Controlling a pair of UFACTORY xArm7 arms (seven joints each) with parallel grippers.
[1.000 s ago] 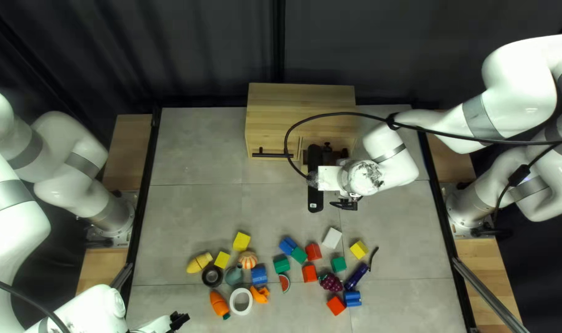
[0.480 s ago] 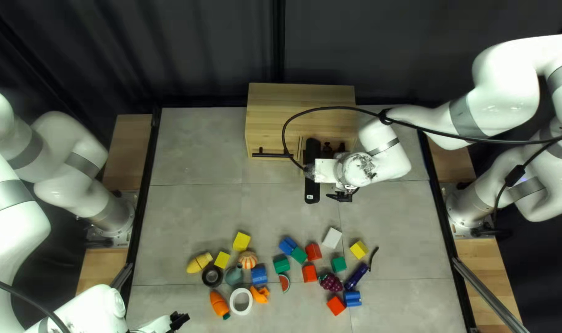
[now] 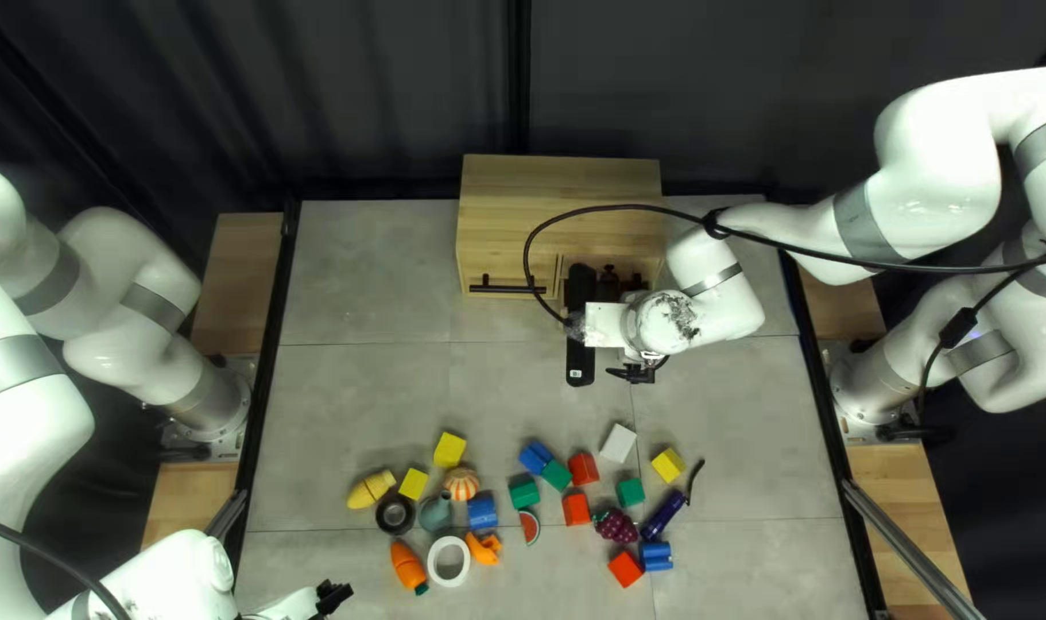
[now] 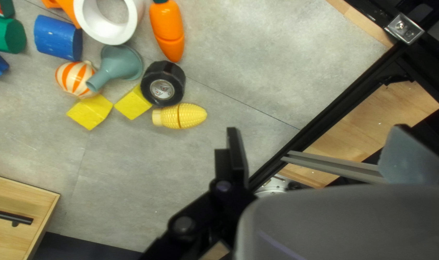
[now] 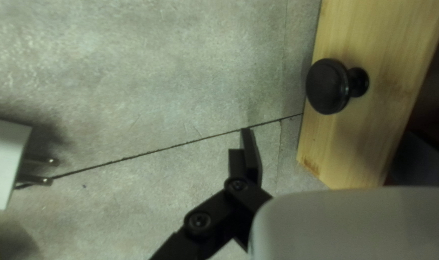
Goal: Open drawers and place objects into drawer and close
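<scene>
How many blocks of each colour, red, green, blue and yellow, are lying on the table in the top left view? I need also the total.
Red blocks: 3
Green blocks: 3
Blue blocks: 3
Yellow blocks: 3
Total: 12

Apart from the right pincer (image 3: 582,333), a pale wooden drawer front (image 5: 369,115) with a round black knob (image 5: 327,86), dark space behind. Ahead of the left pincer (image 3: 335,596), toy foods (image 4: 180,116) and bright blocks (image 4: 90,112) scattered across the tabletop (image 3: 362,413).
</scene>
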